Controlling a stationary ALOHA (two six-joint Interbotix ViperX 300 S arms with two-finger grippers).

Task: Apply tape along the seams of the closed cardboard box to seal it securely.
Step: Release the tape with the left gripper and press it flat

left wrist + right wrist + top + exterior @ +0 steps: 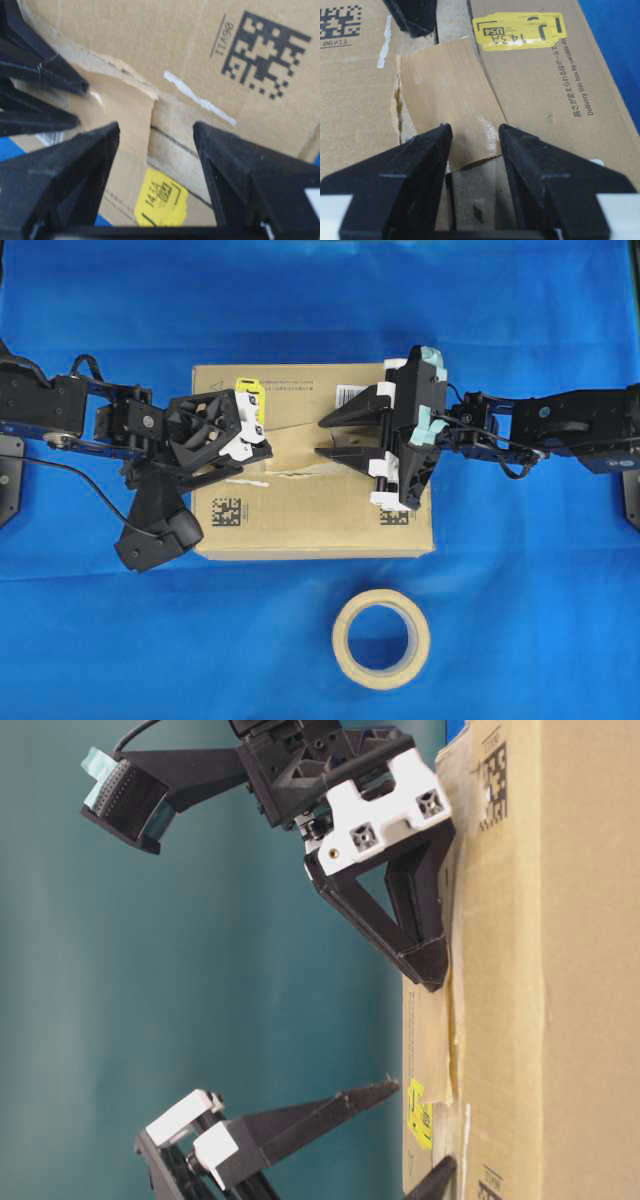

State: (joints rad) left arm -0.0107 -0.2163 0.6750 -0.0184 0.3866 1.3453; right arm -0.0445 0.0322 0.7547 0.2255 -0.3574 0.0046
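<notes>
The cardboard box (312,502) is seen on blue cloth (520,620) overhead, with a tape roll (381,638) just below it. In both wrist views the tape (449,110) is plainly shown, laid over the seams (451,20) beside the yellow sticker (519,30). The left gripper (262,450) and right gripper (322,438) (both spread wide, nothing pinched) are held over the box top.

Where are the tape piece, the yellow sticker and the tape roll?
tape piece (447,112), right wrist view, its glossy middle
yellow sticker (520,30), right wrist view, its centre
tape roll (381,638), overhead view, its beige ring
</notes>
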